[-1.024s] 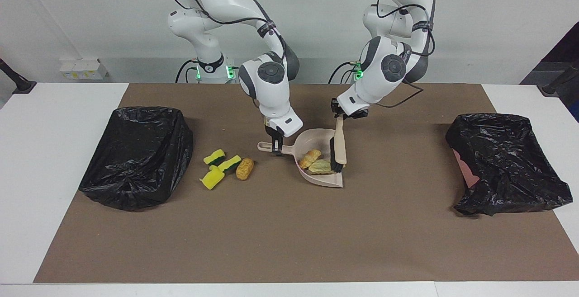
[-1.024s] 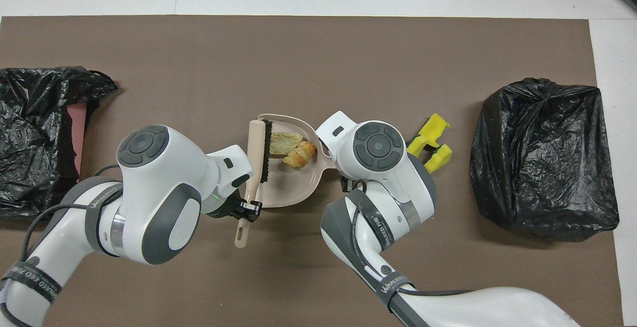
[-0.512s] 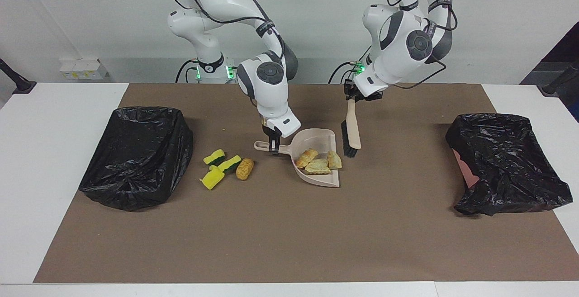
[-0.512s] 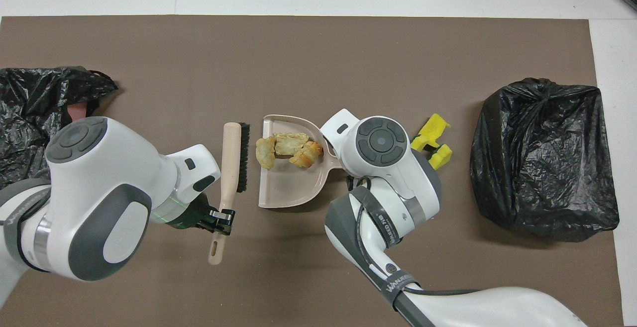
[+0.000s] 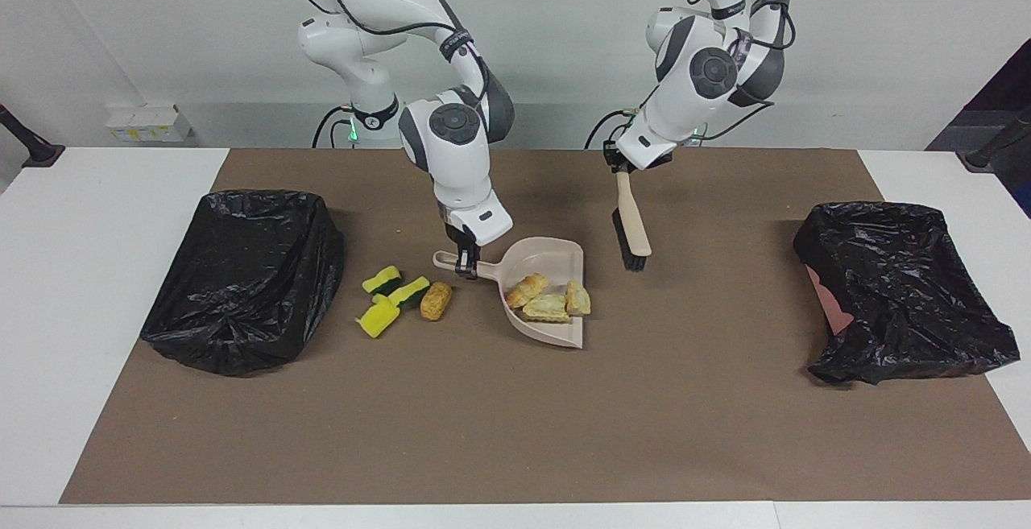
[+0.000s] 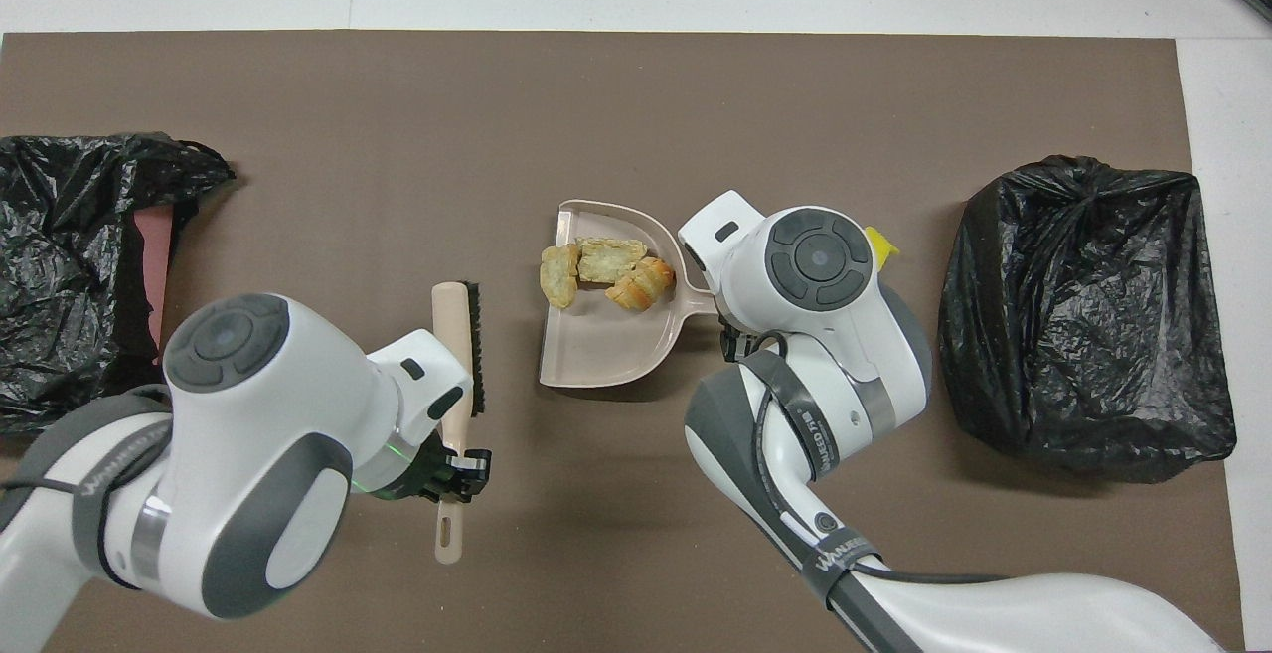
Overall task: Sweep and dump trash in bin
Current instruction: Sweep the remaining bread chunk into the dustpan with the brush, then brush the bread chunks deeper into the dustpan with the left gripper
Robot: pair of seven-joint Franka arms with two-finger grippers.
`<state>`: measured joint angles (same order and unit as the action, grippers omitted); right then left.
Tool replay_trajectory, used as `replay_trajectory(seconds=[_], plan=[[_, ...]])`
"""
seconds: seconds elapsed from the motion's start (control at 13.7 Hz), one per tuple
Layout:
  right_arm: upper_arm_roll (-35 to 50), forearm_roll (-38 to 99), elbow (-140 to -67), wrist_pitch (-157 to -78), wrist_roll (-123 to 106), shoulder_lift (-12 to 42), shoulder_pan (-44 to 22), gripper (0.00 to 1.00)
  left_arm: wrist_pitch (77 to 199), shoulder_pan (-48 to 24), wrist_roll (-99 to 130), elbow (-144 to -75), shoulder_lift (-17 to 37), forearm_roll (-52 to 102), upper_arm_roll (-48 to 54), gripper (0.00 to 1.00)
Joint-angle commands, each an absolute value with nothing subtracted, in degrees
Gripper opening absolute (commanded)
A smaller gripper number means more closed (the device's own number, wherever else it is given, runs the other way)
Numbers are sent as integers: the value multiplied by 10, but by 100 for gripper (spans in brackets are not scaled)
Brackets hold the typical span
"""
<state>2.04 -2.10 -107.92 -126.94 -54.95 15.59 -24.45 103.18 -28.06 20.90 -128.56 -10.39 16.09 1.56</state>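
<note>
The right gripper pinches the dustpan by its handle; three pastry pieces sit near the open lip. Tilt it mouth-down on the way to the bin and they slide out. The sponges and brown lump lie unswept beside that bin. The left gripper clamps the brush, raised clear.

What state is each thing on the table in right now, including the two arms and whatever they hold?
Dustpan: held by its handle, loaded.
Pastry pieces: three, lying in the dustpan.
Sponges: three, loose on the mat.
Brown lump: loose beside the sponges.
Brush: held up by its handle, bristles hanging down.
Right pincer: shut on the dustpan.
Left pincer: shut on the brush.
Bins: lined with black bags.
</note>
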Motion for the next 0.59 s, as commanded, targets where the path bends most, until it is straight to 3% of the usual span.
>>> replay_trajectory(seconds=[0.0, 0.29, 0.51], plan=[[26, -12, -1081, -1263, -545, 138, -237, 0, 1077, -347, 278, -1351, -142, 149, 25, 0], [26, 20, -1064, -1232, -620, 121, -196, 0, 1153, -449, 378, -1396, -142, 149, 38, 0], [25, 51, -1032, -1171, -698, 106, -154, 0, 1178, -473, 439, -1405, -142, 149, 40, 0]])
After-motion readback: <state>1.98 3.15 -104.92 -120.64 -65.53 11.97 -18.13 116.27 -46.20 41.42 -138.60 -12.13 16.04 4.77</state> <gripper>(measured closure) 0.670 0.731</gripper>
